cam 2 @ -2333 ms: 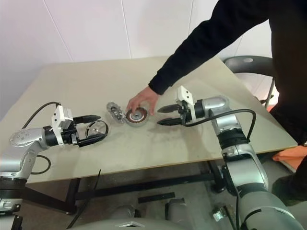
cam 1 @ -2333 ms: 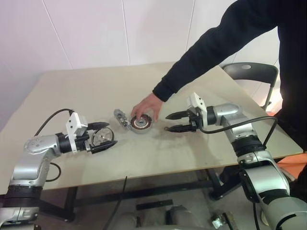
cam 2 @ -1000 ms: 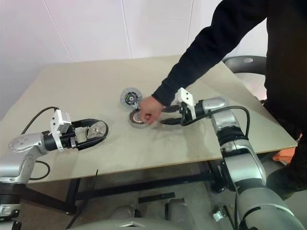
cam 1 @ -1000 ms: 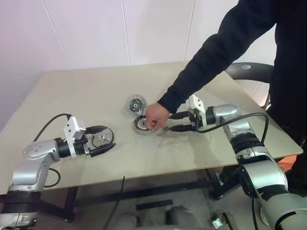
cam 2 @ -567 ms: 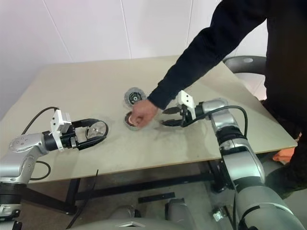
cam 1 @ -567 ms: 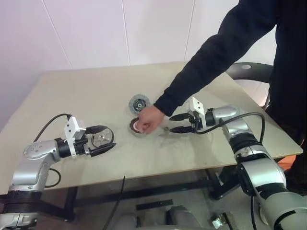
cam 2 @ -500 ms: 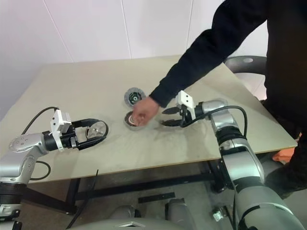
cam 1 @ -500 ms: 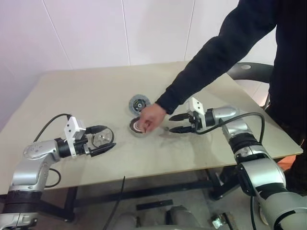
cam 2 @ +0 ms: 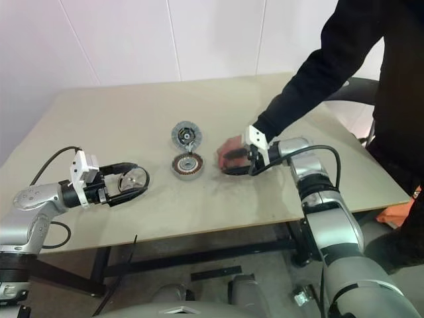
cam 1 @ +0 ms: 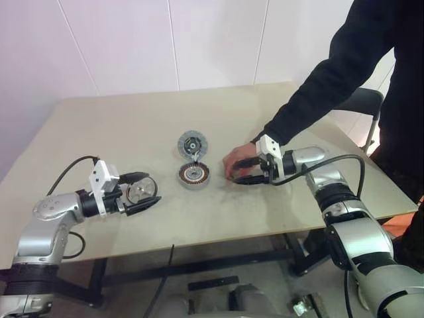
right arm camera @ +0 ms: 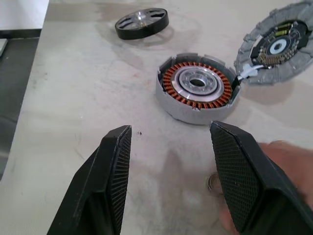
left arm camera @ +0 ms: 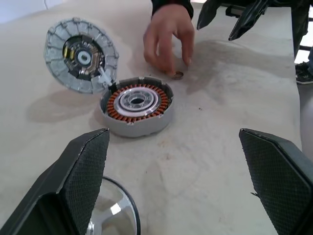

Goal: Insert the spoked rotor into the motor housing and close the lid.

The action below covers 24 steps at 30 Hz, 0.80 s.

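Bright, even overhead light; soft shadows on the beige matte counter (cam 1: 132, 126); wrist views sharp, fingers slightly blurred up close.

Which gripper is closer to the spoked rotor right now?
Left. The left gripper has its open fingers either side of the spoked rotor; the right gripper hovers to the right of the motor housing, open.

No text, label or number can be read anywhere.
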Each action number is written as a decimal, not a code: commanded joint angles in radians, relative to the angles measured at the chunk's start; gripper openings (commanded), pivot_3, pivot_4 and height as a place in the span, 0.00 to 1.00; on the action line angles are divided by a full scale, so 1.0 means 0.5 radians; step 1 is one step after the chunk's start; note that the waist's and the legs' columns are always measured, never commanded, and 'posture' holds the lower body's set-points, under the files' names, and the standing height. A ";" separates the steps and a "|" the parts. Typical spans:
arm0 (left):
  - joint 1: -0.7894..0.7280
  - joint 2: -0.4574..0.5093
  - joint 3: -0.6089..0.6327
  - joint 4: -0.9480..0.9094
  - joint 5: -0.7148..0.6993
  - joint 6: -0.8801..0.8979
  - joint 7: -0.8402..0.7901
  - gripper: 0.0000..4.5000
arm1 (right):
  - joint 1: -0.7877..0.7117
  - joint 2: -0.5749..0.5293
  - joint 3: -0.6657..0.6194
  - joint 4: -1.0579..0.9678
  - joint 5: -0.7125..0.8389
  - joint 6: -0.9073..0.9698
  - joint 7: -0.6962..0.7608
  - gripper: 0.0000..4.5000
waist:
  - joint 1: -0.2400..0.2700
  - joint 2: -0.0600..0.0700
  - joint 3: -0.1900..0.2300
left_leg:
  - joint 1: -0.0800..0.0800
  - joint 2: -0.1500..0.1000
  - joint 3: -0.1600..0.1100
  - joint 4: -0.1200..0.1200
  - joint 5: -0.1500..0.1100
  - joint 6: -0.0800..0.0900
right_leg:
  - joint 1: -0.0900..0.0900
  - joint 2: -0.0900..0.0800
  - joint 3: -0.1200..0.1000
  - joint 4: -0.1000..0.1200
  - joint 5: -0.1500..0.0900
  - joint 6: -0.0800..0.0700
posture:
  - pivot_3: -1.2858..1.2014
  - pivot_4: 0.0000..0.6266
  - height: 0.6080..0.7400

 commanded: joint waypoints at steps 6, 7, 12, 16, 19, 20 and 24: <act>-0.058 0.011 0.023 -0.041 -0.012 -0.007 0.003 1.00 | -0.078 0.009 -0.045 -0.062 0.024 -0.003 -0.009 0.59 | 0.000 0.000 0.000 | 0.000 0.000 0.000 0.000 0.000 0.000 | 0.000 0.000 0.000 0.000 0.000 0.000 | 0.52 0.00 1.00; -0.058 0.010 0.023 -0.040 -0.012 -0.007 0.003 1.00 | -0.075 0.009 -0.044 -0.067 0.024 -0.002 -0.011 0.59 | 0.000 0.000 0.000 | 0.000 0.000 0.000 0.000 0.000 0.000 | 0.000 0.000 0.000 0.000 0.000 0.000 | 0.52 0.00 1.00; -0.059 0.005 0.020 -0.041 -0.011 -0.009 0.005 1.00 | -0.071 0.010 -0.041 -0.087 0.022 0.006 -0.024 0.59 | 0.000 0.000 0.000 | 0.000 0.000 0.000 0.000 0.000 0.000 | 0.000 0.000 0.000 0.000 0.000 0.000 | 0.52 0.00 1.00; -0.064 0.006 0.020 -0.032 -0.007 -0.014 0.004 1.00 | -0.065 0.010 -0.038 -0.113 0.027 0.022 -0.022 0.59 | 0.000 0.000 0.000 | 0.000 0.000 0.000 0.000 0.000 0.000 | 0.000 0.000 0.000 0.001 0.000 0.000 | 0.52 0.00 1.00; -0.069 0.006 0.021 -0.029 -0.004 -0.019 0.004 1.00 | -0.063 0.007 -0.040 -0.135 0.033 0.041 -0.015 0.59 | 0.000 0.000 0.000 | 0.000 0.000 0.000 0.000 0.000 0.000 | 0.000 0.000 0.000 0.001 0.000 0.000 | 0.52 0.00 1.00; -0.071 0.006 0.021 -0.030 -0.004 -0.020 0.004 1.00 | -0.063 0.007 -0.041 -0.142 0.035 0.048 -0.013 0.59 | 0.000 0.000 0.000 | 0.000 0.000 0.000 0.000 0.000 0.000 | 0.000 0.000 0.000 0.001 0.000 0.000 | 0.52 0.00 1.00; -0.094 0.004 0.013 -0.026 -0.009 -0.013 -0.003 1.00 | -0.069 0.013 -0.045 -0.157 0.044 0.068 -0.009 0.59 | 0.001 0.000 0.000 | 0.000 0.000 0.000 0.000 0.000 0.000 | 0.000 0.000 0.000 0.000 0.000 0.000 | 0.52 0.00 1.00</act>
